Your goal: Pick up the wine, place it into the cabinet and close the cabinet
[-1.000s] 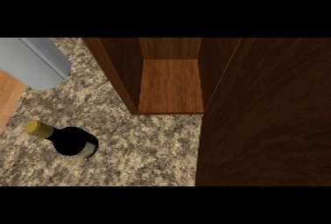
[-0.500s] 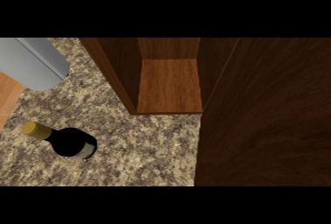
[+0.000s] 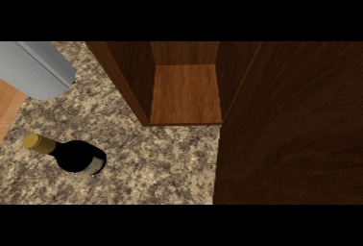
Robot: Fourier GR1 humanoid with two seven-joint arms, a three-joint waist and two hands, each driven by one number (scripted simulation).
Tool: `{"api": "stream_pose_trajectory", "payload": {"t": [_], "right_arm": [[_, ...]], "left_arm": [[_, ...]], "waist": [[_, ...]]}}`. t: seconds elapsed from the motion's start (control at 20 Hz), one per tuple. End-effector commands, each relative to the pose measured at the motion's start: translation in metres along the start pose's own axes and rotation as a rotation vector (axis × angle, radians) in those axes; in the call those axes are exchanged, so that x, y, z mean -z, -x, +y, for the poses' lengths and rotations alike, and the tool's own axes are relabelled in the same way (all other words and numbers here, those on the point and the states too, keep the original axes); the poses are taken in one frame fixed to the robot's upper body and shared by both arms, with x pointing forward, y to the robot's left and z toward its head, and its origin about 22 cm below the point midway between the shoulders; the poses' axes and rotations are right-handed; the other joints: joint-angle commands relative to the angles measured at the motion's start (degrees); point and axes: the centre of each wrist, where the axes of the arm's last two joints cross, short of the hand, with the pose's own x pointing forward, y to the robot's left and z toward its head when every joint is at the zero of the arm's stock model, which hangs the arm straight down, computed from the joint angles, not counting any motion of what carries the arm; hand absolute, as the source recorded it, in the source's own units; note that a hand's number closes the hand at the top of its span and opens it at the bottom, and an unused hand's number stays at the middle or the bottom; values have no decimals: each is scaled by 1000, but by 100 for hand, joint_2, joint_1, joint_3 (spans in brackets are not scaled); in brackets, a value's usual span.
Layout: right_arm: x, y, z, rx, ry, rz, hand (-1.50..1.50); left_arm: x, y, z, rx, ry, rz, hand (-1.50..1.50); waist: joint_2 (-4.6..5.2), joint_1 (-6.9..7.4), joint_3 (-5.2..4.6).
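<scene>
at the top left a grey appliance stands on the speckled counter (image 3: 156,163), but my hands do not show, so i cannot tell if they are open or holding anything. below it the wine bottle (image 3: 74,156) stands on the counter by itself (dark, with a gold cap), well apart from the appliance. to the right is the open wooden cabinet (image 3: 186,93), and its big dark door (image 3: 291,129) fills the right side.

wine (image 3: 77,155) stands on the speckled counter (image 3: 156,163), left of the open cabinet (image 3: 186,91); its door (image 3: 291,129) fills the right; grey appliance (image 3: 35,67) upper left
</scene>
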Motion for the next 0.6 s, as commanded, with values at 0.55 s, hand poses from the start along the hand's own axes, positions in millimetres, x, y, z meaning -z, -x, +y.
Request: {"api": "stream_pose_trajectory", "payload": {"t": [0.55], "right_arm": [[-23, -18, -6, 63, -46, -45, -150]], "left_arm": [[19, 100, 55, 114, -158, 20, -150]], "waist": [[3, -1, 0]]}}
